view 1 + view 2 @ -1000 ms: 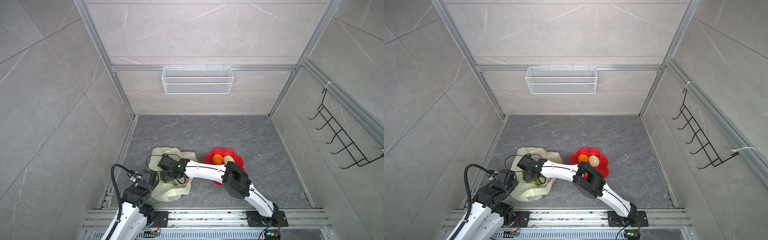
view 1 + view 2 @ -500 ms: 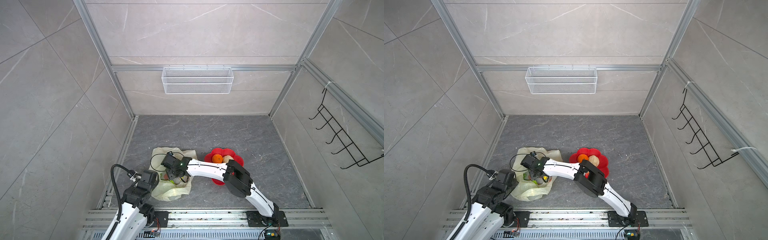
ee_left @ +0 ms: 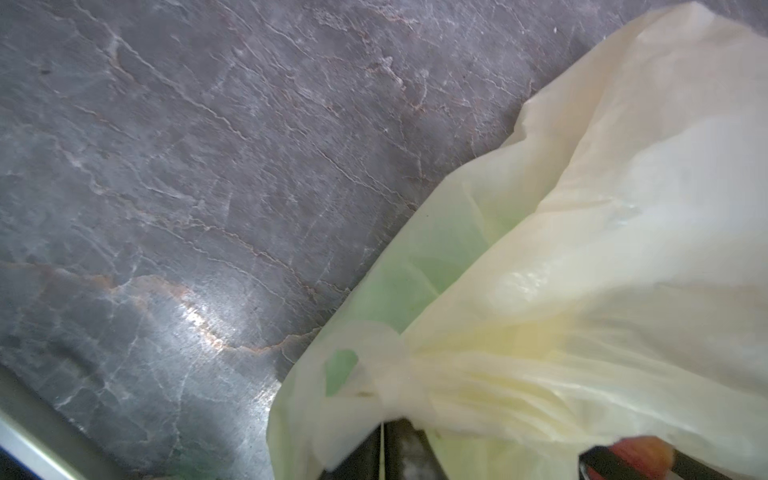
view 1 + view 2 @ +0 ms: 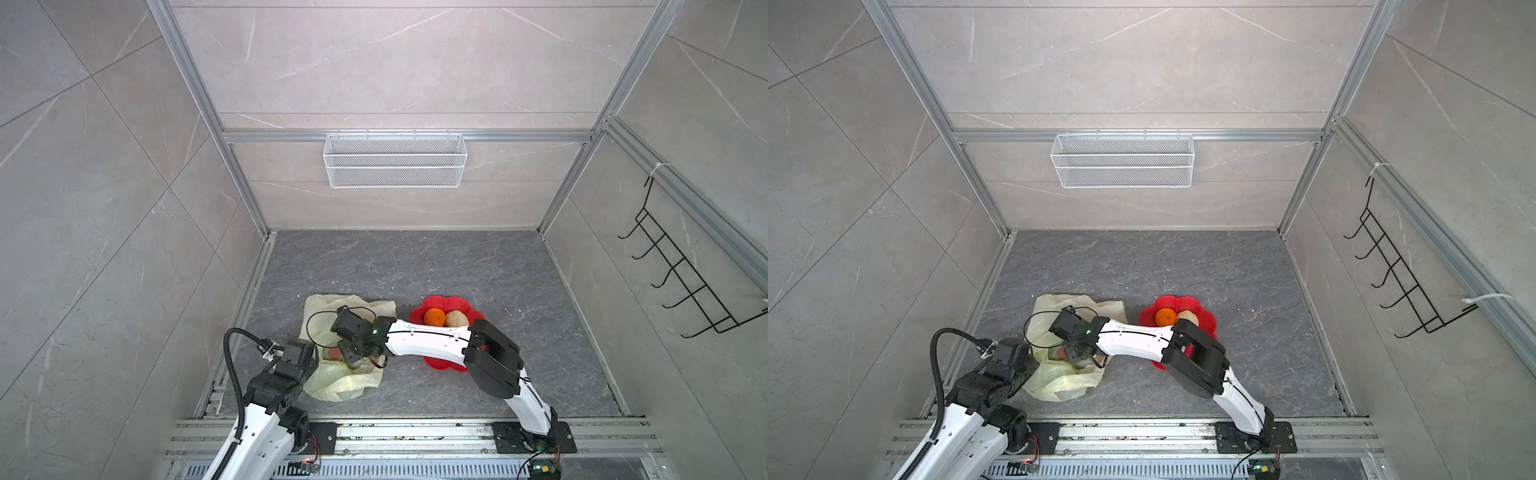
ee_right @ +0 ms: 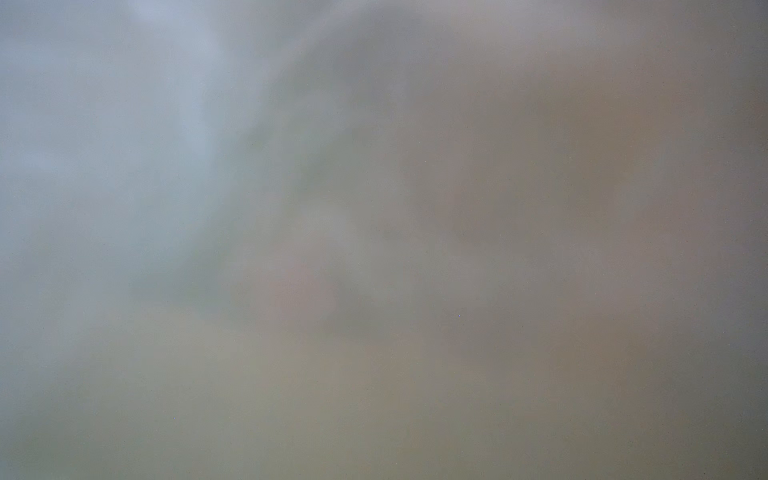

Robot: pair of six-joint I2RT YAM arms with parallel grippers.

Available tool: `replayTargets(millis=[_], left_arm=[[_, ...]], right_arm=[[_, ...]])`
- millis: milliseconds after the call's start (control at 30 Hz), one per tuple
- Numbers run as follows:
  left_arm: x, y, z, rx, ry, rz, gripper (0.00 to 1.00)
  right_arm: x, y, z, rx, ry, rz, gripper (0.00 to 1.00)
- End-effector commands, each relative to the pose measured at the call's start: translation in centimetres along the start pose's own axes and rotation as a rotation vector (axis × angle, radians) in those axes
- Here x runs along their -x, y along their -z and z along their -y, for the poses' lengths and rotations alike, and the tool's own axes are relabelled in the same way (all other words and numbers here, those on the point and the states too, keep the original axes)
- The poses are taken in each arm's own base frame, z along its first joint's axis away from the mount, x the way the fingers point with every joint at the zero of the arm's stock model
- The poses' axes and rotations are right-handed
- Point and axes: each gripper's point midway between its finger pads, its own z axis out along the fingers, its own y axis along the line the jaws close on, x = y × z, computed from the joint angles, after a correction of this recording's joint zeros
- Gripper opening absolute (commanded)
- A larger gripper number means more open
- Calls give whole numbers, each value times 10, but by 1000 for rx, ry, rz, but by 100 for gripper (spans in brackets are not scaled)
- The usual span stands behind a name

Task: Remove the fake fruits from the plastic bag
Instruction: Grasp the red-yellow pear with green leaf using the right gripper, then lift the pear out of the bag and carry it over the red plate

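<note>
The pale-yellow plastic bag (image 4: 347,380) (image 4: 1059,380) lies crumpled at the front left of the floor. My left gripper (image 3: 381,436) (image 4: 318,359) is shut on a bunched piece of the bag's edge. My right gripper (image 4: 353,358) (image 4: 1077,356) reaches across into the bag's mouth, its fingertips hidden; the right wrist view is a blur. Inside the bag show a red fruit (image 4: 332,353) (image 3: 640,451) and something green (image 3: 415,282). An orange (image 4: 434,317) (image 4: 1165,318) and a beige peach (image 4: 457,319) (image 4: 1187,316) lie on the red plate.
The red flower-shaped plate (image 4: 440,365) (image 4: 1208,322) sits right of the bag, partly under my right arm. A white wire basket (image 4: 395,160) hangs on the back wall and a black hook rack (image 4: 681,282) on the right wall. Metal rails (image 4: 415,432) run along the front.
My right gripper has shifted a little to the right inside the bag. The left arm has stayed where it was, still holding the bag.
</note>
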Motion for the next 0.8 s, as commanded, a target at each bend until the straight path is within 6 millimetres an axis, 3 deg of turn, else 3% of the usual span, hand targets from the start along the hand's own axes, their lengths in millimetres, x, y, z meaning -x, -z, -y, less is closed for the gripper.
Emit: replayTargets(millis=[0,167,333,533,767], left_arm=[[5,2,34,-127,-63,-12,9],[9,5,65,-190,-161,-45,7],[10,3,77,-187,-203,-70,7],[16,-5,65,-82,-177,-54,7],[25,-9,57,-18,-153,-11,6]], right_arm=[[22,33,-17,91,30,113,54],[18,45,-16,116,40,135,54],[15,59,-13,136,54,173,55],[6,77,-14,201,76,211,55],[-1,110,2,193,80,284,55]])
